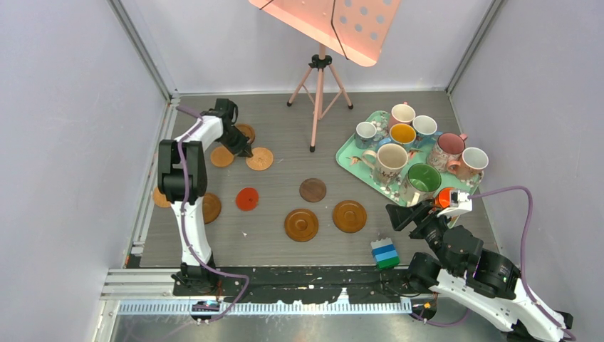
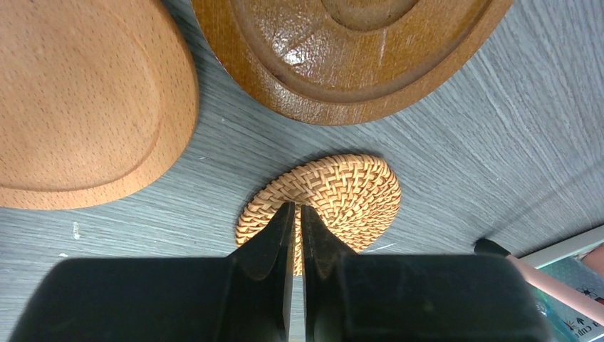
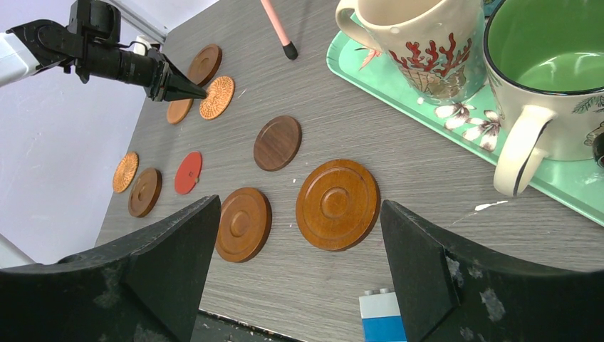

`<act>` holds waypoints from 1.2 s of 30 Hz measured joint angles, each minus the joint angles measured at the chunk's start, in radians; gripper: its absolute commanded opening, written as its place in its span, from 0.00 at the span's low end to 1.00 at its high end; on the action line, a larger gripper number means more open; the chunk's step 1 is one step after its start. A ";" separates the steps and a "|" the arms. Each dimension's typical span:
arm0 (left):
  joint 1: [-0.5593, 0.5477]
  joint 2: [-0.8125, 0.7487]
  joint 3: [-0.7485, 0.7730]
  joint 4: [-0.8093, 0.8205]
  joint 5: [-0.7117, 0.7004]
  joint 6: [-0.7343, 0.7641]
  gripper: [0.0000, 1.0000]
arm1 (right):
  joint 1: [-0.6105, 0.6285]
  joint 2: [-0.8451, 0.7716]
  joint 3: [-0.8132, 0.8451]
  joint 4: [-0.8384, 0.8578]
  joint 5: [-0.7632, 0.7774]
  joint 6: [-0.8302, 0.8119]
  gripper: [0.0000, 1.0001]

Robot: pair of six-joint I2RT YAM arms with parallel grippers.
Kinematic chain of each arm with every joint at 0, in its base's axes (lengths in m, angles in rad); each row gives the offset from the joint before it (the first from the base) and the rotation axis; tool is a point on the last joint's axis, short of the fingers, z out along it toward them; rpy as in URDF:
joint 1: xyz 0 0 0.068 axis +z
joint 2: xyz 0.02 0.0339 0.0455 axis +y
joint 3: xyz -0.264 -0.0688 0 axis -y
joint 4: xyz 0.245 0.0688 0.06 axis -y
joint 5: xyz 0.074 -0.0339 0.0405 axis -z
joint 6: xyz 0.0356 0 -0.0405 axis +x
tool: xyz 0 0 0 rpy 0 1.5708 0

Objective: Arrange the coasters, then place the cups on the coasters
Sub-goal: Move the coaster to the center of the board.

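Several round coasters lie on the grey table: a woven one (image 1: pixel 259 158), a tan one (image 1: pixel 221 156), a red one (image 1: pixel 247 199), a dark one (image 1: pixel 313 189) and two grooved brown ones (image 1: pixel 301 224) (image 1: pixel 350 216). My left gripper (image 1: pixel 244 148) is shut, with its tips resting on the near edge of the woven coaster (image 2: pixel 342 189), which lies flat. Several cups stand on the mint tray (image 1: pixel 347 158), among them a cream cup (image 1: pixel 391 158) and a green-lined cup (image 1: pixel 423 178). My right gripper (image 3: pixel 299 203) hangs open and holds nothing, near the tray's front corner.
A pink tripod (image 1: pixel 318 92) with a music-stand top stands at the back centre. A blue, green and white brick stack (image 1: pixel 384 253) sits at the near edge by the right arm. Another woven coaster (image 3: pixel 125 172) and a brown one (image 3: pixel 144 192) lie at the left side.
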 measured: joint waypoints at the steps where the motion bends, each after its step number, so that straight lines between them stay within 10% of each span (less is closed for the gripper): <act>1: 0.000 0.000 0.001 -0.001 -0.001 0.001 0.09 | 0.000 0.000 0.000 0.000 0.000 0.000 0.90; 11: 0.001 -0.066 -0.035 0.024 0.041 0.024 0.31 | 0.000 0.000 0.000 0.000 0.000 0.000 0.90; 21: 0.070 -0.447 -0.182 0.019 0.006 0.066 0.48 | 0.000 0.000 0.000 0.000 0.000 0.000 0.90; 36: 0.380 -0.760 -0.645 -0.055 -0.104 0.152 0.49 | 0.000 0.000 0.000 0.000 -0.003 -0.002 0.90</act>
